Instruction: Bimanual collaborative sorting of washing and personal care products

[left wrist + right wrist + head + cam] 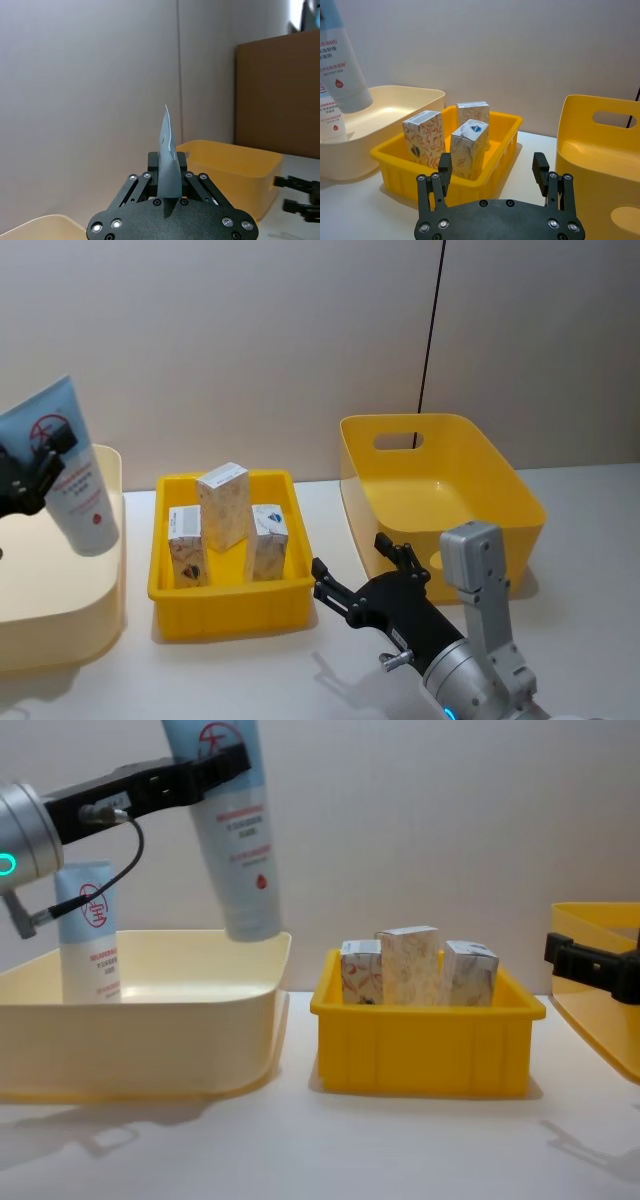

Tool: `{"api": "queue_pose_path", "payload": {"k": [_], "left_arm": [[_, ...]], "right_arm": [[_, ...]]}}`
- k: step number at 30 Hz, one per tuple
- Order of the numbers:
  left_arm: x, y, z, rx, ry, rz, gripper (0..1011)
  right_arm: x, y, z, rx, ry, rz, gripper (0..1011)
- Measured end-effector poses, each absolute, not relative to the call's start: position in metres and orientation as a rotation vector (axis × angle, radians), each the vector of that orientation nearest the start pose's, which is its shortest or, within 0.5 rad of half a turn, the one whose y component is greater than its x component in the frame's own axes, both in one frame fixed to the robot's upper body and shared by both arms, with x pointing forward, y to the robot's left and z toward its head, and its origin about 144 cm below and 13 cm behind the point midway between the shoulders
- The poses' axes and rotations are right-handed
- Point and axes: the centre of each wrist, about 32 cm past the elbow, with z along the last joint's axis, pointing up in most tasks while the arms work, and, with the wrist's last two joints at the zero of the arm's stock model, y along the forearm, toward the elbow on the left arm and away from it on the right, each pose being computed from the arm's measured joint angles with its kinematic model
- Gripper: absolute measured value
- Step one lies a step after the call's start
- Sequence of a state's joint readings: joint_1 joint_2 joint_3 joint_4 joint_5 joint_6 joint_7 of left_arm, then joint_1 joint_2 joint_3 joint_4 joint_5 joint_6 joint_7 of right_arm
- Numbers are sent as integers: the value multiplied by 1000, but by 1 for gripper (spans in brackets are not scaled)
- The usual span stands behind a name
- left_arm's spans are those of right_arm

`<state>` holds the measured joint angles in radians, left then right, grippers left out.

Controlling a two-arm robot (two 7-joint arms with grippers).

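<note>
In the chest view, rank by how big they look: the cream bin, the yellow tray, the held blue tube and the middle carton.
1. cream bin
2. yellow tray
3. held blue tube, top cut off, so unsure against the tray
4. middle carton

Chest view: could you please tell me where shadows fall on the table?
Chest view: soft shadows lie on the table before the cream bin and yellow tray. Head view: the open right gripper shadows the table beneath; the left gripper holds a tube over the cream bin.

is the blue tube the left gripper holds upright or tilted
Tilted, cap down: the left gripper clamps the tube near its crimped end, above the cream bin.
</note>
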<state>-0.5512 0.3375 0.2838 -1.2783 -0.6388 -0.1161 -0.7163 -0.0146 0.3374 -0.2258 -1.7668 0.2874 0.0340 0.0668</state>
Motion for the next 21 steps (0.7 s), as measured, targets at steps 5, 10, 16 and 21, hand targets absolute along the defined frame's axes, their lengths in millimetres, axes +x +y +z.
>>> {"api": "queue_pose_path", "payload": {"k": [5,10,16,21], "left_arm": [[595,268,1263,-332,-147,600,200],[595,260,1263,-324,-132,523,200],[595,251,1261,-305,-122,462,200],[595,246,1258,-292,-116,433,200]], "right_arm": [[443,-237,1189,26,-75,-1229,1001],[443,-237,1189,26,-75,-1229,1001],[443,-237,1189,26,-75,-1229,1001],[443,-237,1189,26,-75,-1229,1001]]}}
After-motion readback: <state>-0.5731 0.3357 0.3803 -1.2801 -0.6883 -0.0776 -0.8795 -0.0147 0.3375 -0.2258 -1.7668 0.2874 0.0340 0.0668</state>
